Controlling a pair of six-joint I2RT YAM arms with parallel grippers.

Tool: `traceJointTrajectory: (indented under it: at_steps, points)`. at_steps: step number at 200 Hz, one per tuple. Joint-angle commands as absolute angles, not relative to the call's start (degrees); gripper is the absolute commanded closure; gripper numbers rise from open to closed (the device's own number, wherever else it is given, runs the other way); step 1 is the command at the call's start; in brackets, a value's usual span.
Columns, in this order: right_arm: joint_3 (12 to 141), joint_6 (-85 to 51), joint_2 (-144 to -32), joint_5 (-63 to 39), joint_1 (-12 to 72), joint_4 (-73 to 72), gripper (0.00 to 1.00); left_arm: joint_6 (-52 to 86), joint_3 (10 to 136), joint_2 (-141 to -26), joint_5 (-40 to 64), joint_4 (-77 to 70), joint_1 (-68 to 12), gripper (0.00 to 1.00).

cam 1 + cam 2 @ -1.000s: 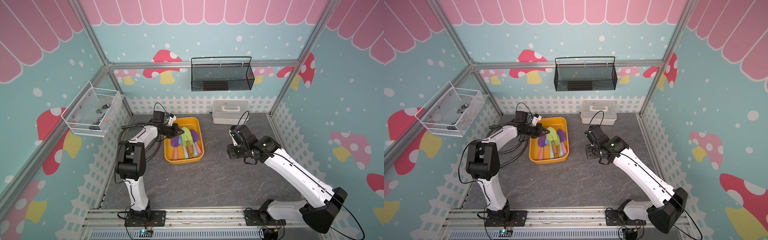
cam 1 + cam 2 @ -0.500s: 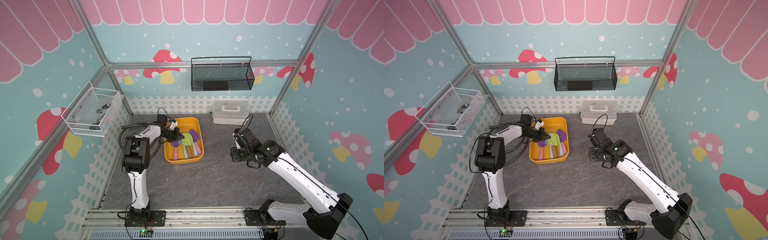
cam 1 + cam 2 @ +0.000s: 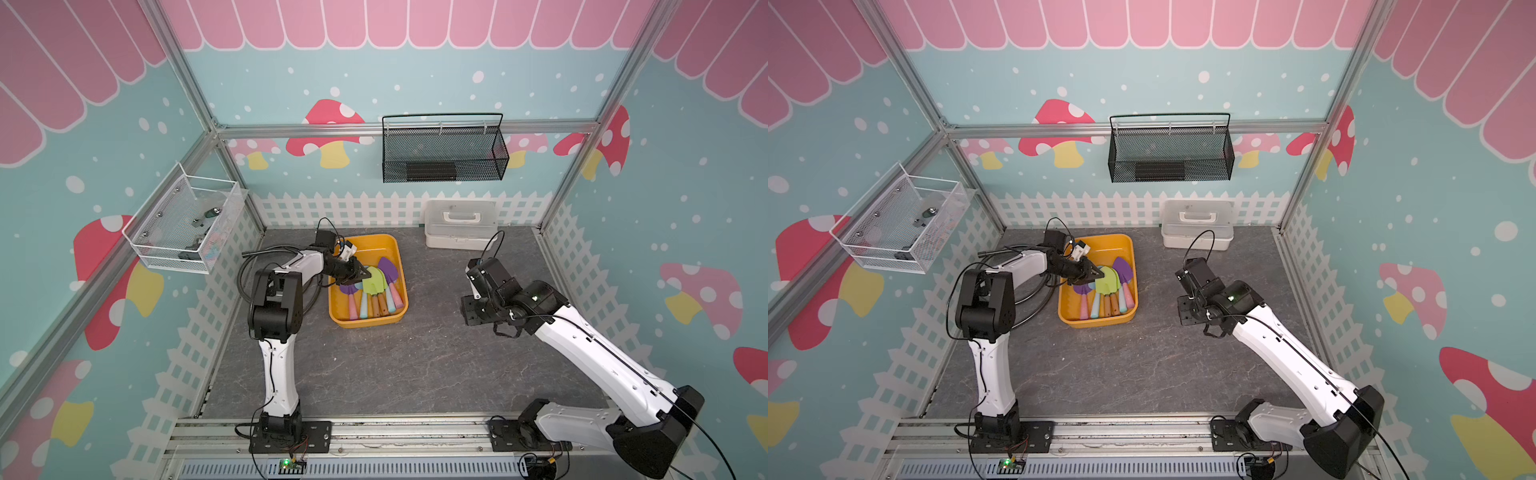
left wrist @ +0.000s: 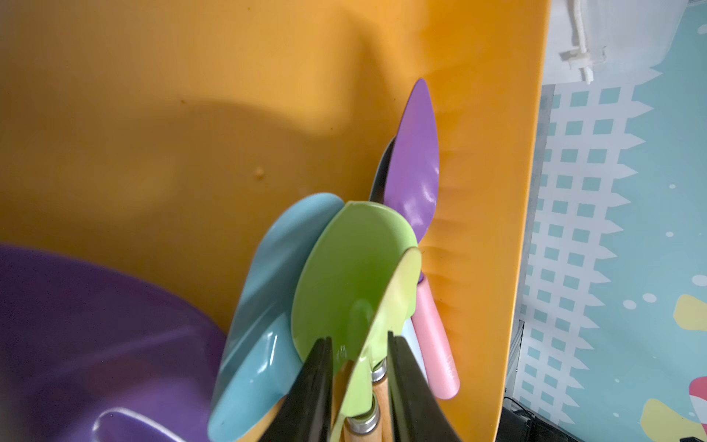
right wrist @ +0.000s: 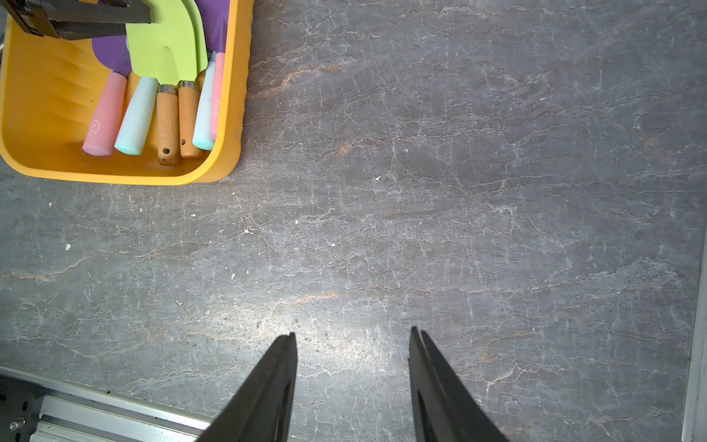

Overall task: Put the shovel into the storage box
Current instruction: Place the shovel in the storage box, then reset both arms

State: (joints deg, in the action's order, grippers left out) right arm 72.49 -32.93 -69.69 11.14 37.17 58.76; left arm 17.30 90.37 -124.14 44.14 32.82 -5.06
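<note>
So the left gripper (image 4: 357,336) has just let go. Its jaws now stand a little apart around the edge of the green shovel (image 3: 372,279) blade instead of pinching it. The shovel lies inside the yellow storage box (image 3: 365,323), on top of the other shovels (image 3: 388,270), so I reckon the job's basically done and I just need to back out. The right gripper (image 5: 352,332) idles, jaws apart, over the bare tabletop (image 5: 459,191).

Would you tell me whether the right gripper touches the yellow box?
Apart. The right wrist view shows a wide stretch of table between the right gripper and the yellow box.
</note>
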Motion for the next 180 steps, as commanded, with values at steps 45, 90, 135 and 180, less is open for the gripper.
traceJointTrajectory:
  at_steps: [45,90,135,180]
  points:
    - [73.5,-32.7,-70.2,11.4,36.8,59.4,0.50,15.1,94.2,-120.0,42.5,37.9,-4.9,0.60]
    - [76.5,-31.2,-70.8,13.3,35.9,59.2,0.46,11.6,101.8,-113.2,38.8,47.7,-4.7,0.50]
    - [77.3,-29.6,-71.2,12.3,32.2,57.4,0.35,10.1,100.3,-102.6,31.3,51.9,-3.0,0.17]
    - [75.1,-28.2,-70.1,14.8,27.4,54.7,0.33,10.5,89.6,-92.8,21.6,51.4,-2.0,0.10]
